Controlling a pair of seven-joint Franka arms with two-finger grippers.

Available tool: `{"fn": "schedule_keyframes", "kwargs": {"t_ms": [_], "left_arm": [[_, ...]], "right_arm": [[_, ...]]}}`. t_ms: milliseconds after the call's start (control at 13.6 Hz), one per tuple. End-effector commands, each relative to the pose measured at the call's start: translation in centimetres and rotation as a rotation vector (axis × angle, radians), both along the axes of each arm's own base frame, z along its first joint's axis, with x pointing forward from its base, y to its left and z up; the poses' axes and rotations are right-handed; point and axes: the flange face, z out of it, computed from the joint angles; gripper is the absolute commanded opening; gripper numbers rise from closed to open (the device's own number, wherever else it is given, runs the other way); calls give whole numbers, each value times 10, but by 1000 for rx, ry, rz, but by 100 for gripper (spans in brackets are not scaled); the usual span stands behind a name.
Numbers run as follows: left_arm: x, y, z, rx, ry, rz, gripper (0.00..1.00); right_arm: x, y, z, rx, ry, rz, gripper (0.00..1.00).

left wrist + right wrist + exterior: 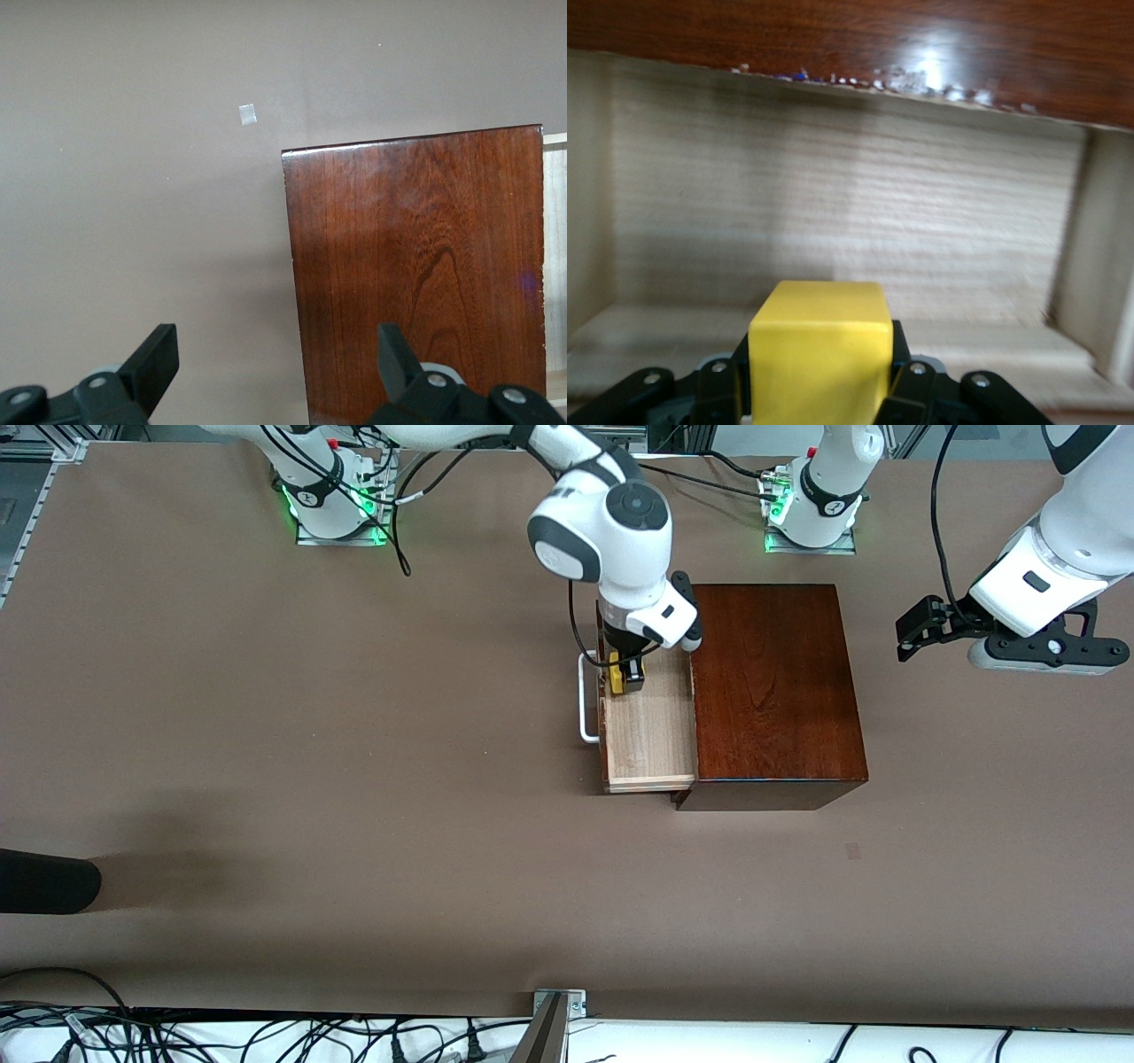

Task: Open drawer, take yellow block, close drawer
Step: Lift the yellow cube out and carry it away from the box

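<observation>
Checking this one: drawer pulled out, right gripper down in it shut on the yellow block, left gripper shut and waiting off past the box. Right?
One error: the left gripper is open, as the left wrist view shows. The rest holds: the drawer is pulled out and the right gripper is shut on the yellow block.

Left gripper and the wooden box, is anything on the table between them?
Nothing: the front view shows bare table between the open left gripper, which waits off the box's end, and the wooden box.
</observation>
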Motion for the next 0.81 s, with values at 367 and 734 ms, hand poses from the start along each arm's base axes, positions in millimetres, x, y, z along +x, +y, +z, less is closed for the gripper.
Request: {"fn": "schedule_keyframes", "kwargs": {"t_ms": [367, 734], "left_arm": [[2, -2, 8, 13, -2, -20, 100], [2, -3, 8, 12, -4, -22, 100]], "right_arm": [[68, -115, 135, 14, 85, -213, 0], [160, -281, 183, 56, 110, -496, 0]]}}
